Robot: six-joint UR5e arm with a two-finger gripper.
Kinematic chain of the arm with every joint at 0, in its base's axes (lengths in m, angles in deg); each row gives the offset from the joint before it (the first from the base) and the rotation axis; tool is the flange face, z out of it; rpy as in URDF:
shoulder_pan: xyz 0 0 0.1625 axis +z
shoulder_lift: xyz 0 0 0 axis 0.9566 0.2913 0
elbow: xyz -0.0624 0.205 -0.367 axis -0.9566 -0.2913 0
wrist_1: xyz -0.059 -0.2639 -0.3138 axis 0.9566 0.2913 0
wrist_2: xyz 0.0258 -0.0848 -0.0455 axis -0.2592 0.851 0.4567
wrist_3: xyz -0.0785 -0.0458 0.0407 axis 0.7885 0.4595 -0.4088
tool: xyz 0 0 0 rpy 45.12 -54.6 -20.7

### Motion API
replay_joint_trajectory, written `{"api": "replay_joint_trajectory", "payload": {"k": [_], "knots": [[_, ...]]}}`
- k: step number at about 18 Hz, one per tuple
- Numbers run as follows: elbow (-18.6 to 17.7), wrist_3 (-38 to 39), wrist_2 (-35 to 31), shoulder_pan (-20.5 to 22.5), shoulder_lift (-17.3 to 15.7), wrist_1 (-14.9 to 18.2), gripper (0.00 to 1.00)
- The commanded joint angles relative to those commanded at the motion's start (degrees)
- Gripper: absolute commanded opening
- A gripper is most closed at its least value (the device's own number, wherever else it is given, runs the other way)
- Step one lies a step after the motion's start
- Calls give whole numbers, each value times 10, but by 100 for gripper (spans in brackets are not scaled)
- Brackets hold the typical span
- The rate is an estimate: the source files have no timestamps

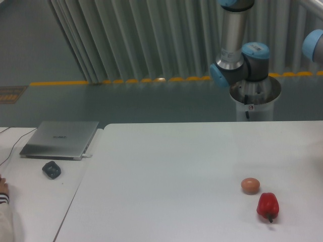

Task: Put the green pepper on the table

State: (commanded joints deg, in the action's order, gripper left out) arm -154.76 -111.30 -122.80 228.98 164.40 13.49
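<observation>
Camera view: smooth matte white table bears a glossy red pepper; end effector out of frame, state unknowable.

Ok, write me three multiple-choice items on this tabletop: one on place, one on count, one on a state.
1. Where is the egg-like ball relative to the red pepper?
A. up and left of it
B. on top of it
C. on the laptop

2. How many peppers lie on the table?
A. one
B. two
C. three

3. The laptop on the side desk is:
A. open
B. closed
C. tipped on edge

Answers: 1 A, the ball sits apart, farther back and left. 2 A, only the red one shows; no green pepper in view. 3 B, its lid lies flat.
</observation>
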Motion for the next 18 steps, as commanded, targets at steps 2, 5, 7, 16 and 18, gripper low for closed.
{"api": "replay_joint_trajectory", "payload": {"k": [2, 5, 7, 16, 18], "knots": [[0, -19, 0, 9, 1, -5, 100], [0, -41, 0, 21, 1, -9, 100], [0, -43, 0, 26, 1, -9, 100], [-2, -91, 0, 45, 3, -9, 100], [-2, -93, 0, 51, 3, -9, 100]]}}
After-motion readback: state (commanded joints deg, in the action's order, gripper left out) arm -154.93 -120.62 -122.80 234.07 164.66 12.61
